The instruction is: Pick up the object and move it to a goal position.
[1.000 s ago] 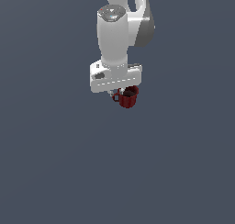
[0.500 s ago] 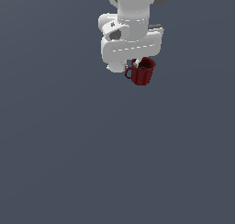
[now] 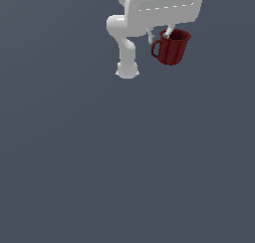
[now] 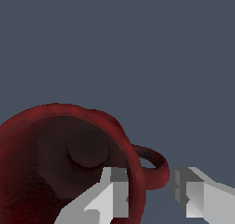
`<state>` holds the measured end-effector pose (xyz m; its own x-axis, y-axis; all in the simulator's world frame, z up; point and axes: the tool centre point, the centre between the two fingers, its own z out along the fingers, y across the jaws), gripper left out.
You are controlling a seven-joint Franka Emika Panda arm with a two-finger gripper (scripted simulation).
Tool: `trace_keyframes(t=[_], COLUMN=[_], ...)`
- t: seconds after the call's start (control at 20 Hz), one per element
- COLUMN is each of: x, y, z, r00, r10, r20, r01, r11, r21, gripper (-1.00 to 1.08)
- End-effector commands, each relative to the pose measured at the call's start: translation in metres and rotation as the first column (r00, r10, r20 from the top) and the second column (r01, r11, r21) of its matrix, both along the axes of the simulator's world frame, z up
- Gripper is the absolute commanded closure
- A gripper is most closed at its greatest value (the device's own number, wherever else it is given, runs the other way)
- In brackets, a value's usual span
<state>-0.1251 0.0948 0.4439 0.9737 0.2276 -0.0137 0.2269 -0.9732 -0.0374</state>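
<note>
Fingers [image 4: 114, 195] pinch the dark red mug [image 3: 172, 48] wall near its handle [image 4: 153, 165], about half open; gripper [image 4: 149, 193] carrying it aloft. Transport step; next, hold grip steady toward goal.

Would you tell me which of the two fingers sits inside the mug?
The finger beside the dark interior, clamping the mug wall; the other finger stands outside near the handle.

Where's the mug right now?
In the exterior view the mug hangs near the top, right of centre, under the white end effector, handle toward that view's left. One finger is inside its rim.
</note>
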Motion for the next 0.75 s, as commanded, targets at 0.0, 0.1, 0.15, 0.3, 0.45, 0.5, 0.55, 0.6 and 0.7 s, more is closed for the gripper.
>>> trace_keyframes(t=[0.0,0.1,0.15,0.3,0.45,0.5,0.55,0.6,0.7], x=[-0.005,-0.008,-0.009,-0.011,-0.013,-0.013,-0.013,-0.013,-0.013], y=[0.009,0.015,0.018,0.024,0.027,0.028,0.029,0.03,0.03], z=[0.02,0.032,0.038,0.051,0.059,0.061,0.062,0.063,0.064], r00=[1.0,1.0,1.0,1.0,1.0,1.0,1.0,1.0,1.0], r10=[-0.001,-0.001,-0.001,-0.001,-0.001,-0.001,-0.001,-0.001,-0.001], r20=[0.001,0.001,0.001,0.001,0.001,0.001,0.001,0.001,0.001], r01=[0.001,0.001,0.001,0.001,0.001,0.001,0.001,0.001,0.001], r11=[1.0,1.0,1.0,1.0,1.0,1.0,1.0,1.0,1.0], r21=[0.001,0.001,0.001,0.002,0.002,0.002,0.002,0.002,0.002], gripper=[1.08,1.08,1.08,1.08,1.08,1.08,1.08,1.08,1.08])
